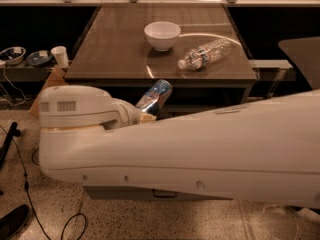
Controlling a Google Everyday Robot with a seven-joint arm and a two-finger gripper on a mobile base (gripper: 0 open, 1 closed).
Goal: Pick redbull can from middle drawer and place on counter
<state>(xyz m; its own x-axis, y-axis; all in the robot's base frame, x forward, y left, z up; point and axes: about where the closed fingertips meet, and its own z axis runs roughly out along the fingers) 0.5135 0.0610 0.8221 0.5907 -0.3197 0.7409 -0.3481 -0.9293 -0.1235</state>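
Observation:
The redbull can (155,96), blue and silver, is tilted with its silver end up and to the right, just in front of the counter's front edge. My gripper (146,112) is shut on its lower part, at the end of my big white arm that crosses the whole view. The counter (110,49) is the glossy brown top behind it. The middle drawer (125,193) is pulled out; only its grey front strip and small handle show below my arm, and its inside is hidden.
A white bowl (162,35) and a clear water bottle (206,54) lying on its side are on the counter. A paper cup (60,56) and small dishes (12,55) stand on a low shelf at the left. Cables (30,204) lie on the floor.

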